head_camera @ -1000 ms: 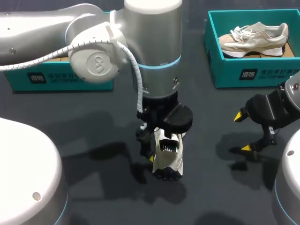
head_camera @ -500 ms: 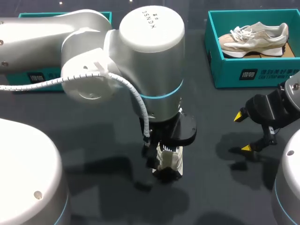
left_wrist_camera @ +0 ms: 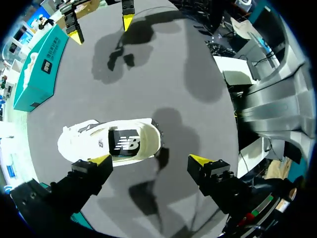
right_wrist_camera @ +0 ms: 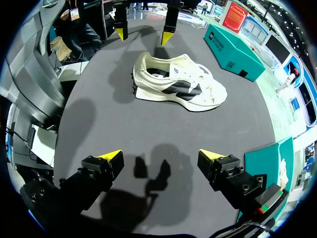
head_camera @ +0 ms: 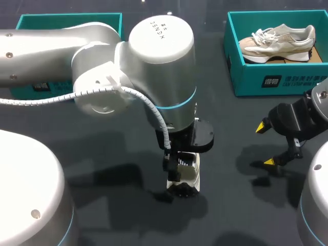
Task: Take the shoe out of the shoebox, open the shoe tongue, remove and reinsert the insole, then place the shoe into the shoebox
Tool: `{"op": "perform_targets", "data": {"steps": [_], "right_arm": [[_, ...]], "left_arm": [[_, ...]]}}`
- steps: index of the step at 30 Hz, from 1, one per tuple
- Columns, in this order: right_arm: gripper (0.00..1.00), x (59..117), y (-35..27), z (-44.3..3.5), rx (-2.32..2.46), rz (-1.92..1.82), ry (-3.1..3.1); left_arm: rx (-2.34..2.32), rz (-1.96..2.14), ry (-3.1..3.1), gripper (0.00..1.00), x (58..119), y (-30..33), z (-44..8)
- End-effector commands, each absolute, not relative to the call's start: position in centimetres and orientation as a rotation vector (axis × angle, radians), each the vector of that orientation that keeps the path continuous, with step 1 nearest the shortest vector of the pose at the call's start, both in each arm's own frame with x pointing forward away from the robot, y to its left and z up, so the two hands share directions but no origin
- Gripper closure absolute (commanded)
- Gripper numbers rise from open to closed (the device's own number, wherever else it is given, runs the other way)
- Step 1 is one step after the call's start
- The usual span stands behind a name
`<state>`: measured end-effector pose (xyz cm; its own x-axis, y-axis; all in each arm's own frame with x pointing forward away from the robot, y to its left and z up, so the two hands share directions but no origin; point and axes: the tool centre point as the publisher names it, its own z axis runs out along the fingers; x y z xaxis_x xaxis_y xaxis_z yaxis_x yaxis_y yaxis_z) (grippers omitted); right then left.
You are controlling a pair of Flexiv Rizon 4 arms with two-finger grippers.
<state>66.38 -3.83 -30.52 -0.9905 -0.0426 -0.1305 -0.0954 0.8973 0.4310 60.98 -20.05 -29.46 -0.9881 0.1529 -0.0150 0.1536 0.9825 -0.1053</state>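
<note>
A white shoe point(head_camera: 185, 177) with a black side mark stands upright on its sole on the dark table, near the middle. My left gripper point(head_camera: 174, 166) hangs just above its heel end, open. In the left wrist view the shoe point(left_wrist_camera: 111, 144) lies ahead of one fingertip of the left gripper point(left_wrist_camera: 151, 159), and nothing is between the fingers. My right gripper point(head_camera: 265, 144) hovers open to the shoe's right, well apart from it. From the right wrist the shoe point(right_wrist_camera: 178, 87) sits ahead of the right gripper point(right_wrist_camera: 161, 154), and the left gripper point(right_wrist_camera: 142, 34) shows beyond it.
A teal shoebox point(head_camera: 266, 79) at the back right holds a beige shoe point(head_camera: 277, 41). A second teal box point(head_camera: 66, 16) stands at the back left, largely hidden behind my left arm. My left arm's big wrist covers much of the table's middle.
My left arm has turned its wrist and shifted slightly, keeping its gripper over the shoe's heel end. The shoe and the right arm have stayed put.
</note>
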Motion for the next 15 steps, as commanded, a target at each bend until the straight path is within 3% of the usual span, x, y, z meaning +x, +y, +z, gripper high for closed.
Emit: {"op": "perform_targets", "data": {"steps": [1,15], "right_arm": [[0.0,66.2,-3.8,-30.5,-0.106,0.674,2.944],[0.0,66.2,-3.8,-30.5,-0.106,0.674,2.944]], "left_arm": [[0.207,-0.14,3.12,0.0,60.5,-21.5,-31.3],[0.159,-0.108,3.118,0.0,60.4,-22.4,-34.6]]}}
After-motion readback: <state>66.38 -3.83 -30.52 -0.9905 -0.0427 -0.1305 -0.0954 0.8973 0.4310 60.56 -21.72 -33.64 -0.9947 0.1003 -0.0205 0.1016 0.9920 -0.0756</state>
